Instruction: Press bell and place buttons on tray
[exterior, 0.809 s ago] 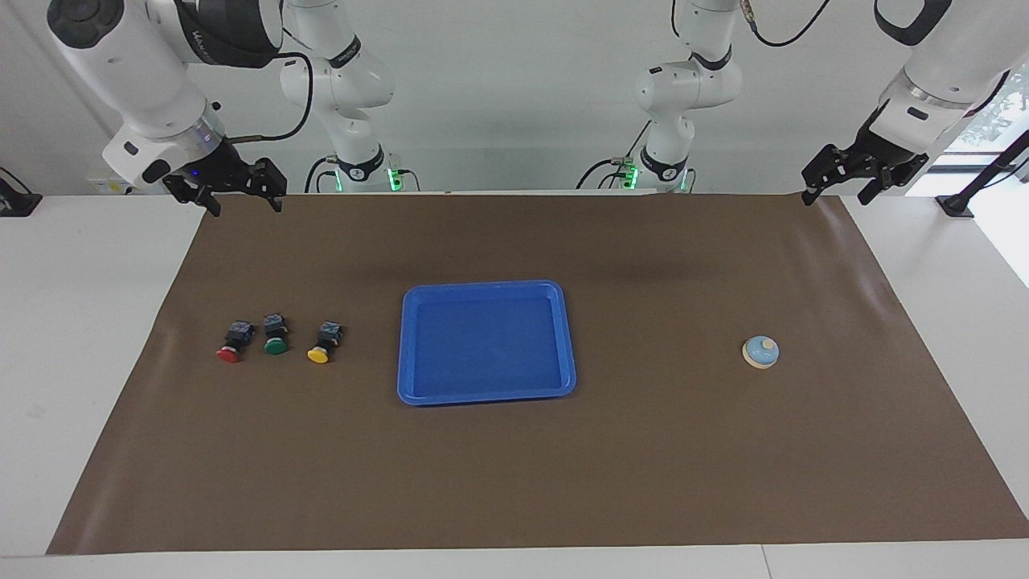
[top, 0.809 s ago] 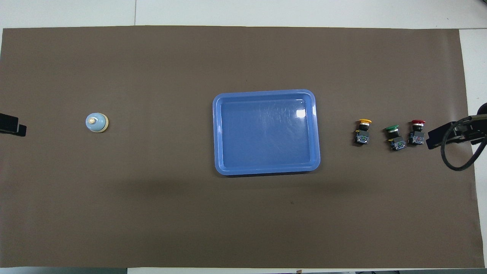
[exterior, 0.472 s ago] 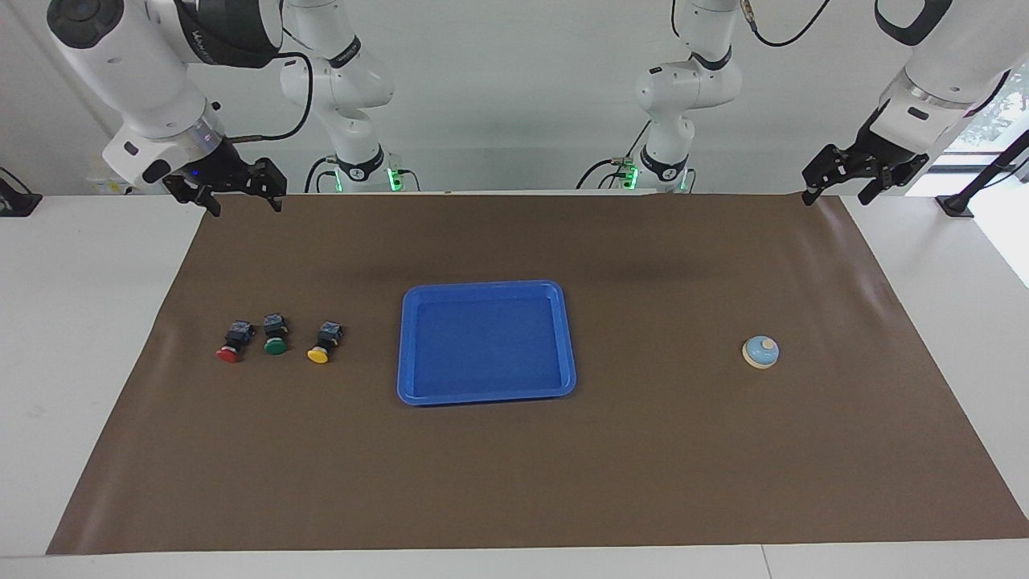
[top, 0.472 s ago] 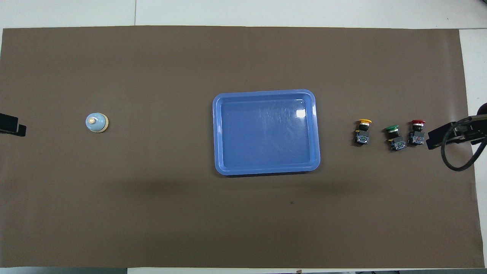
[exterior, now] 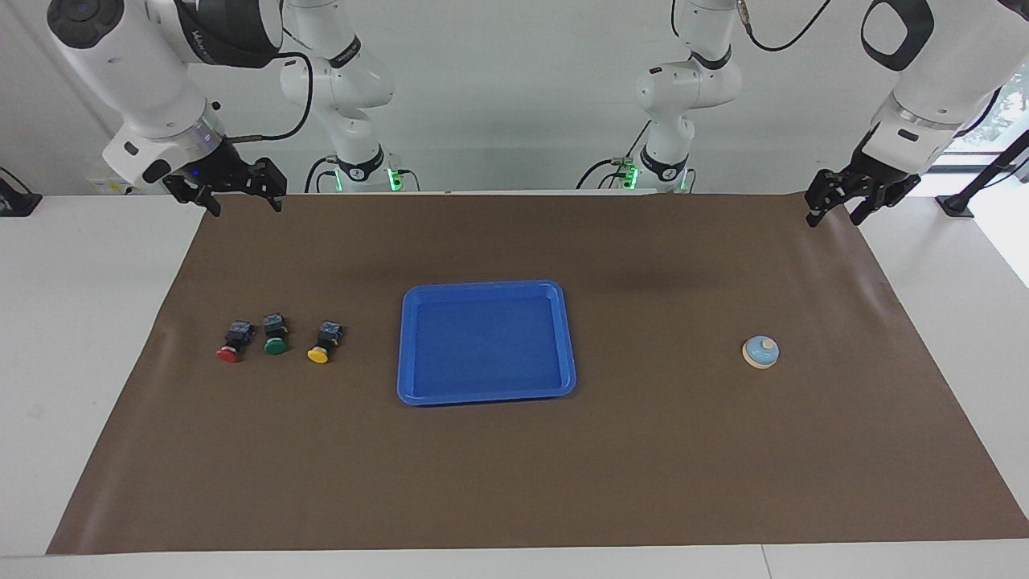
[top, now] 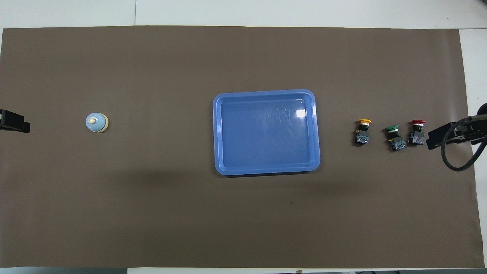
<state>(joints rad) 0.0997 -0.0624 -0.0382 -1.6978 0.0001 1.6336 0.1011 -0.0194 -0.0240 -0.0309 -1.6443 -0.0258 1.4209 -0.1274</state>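
The light-blue bell (exterior: 760, 352) (top: 96, 123) stands alone on the brown mat toward the left arm's end. The blue tray (exterior: 486, 397) (top: 266, 92) lies mid-table with nothing in it. Toward the right arm's end, three buttons lie in a row on their sides: red (exterior: 231, 346) (top: 416, 133), green (exterior: 275, 338) (top: 393, 137) and yellow (exterior: 321, 346) (top: 363, 133), the yellow one nearest the tray. My left gripper (exterior: 834, 219) hangs over the middle of the mat's left edge, its fingers apart and holding nothing. My right gripper (exterior: 246, 207) waits open over the middle of the mat's right edge.
A brown mat (exterior: 643, 482) covers most of the white table (exterior: 80, 322). My two arms' bases (exterior: 362, 169) stand at the robots' edge. A black cable (top: 456, 160) loops under the right wrist, close to the red button in the overhead view.
My left gripper has dropped a little toward the mat's left edge and its fingers have come closer together. The right arm, bell, tray and buttons have not moved.
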